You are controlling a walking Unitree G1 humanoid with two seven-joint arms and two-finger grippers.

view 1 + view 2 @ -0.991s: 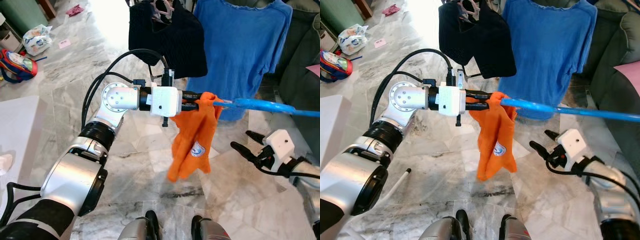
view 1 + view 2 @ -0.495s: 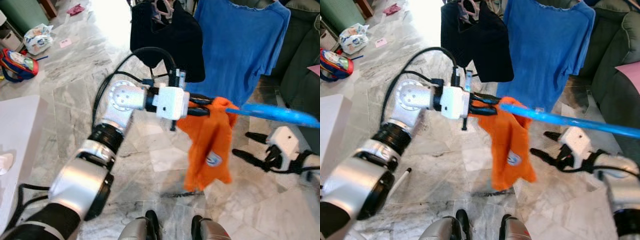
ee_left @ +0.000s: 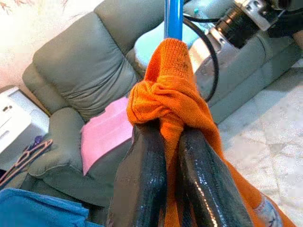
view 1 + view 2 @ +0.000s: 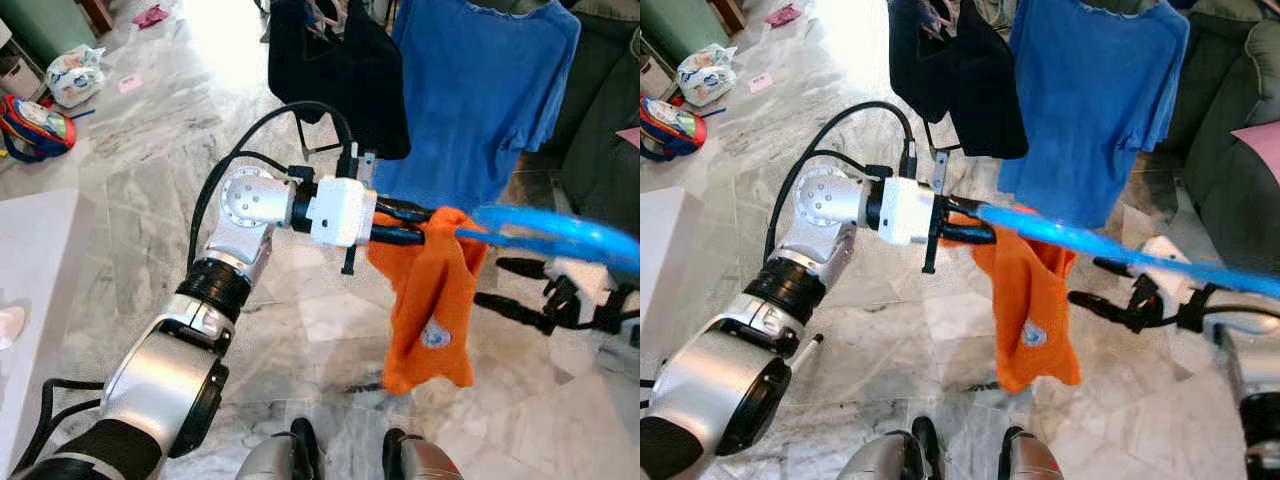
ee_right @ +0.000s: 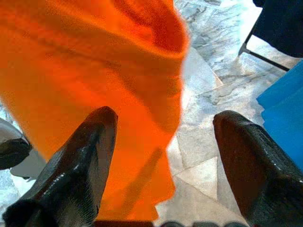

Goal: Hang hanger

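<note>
Hanger (image 4: pixel 560 232) clamped in left end effector (image 4: pixel 425 222), orange garment (image 4: pixel 430 300) draped.

We find no legible text, numbers or brand names. The orange cloth (image 4: pixel 428 300) carries a small round blue-and-white emblem (image 4: pixel 433 335) near its lower part; its lettering, if any, is too small and blurred to read. No other marking can be made out.
</note>
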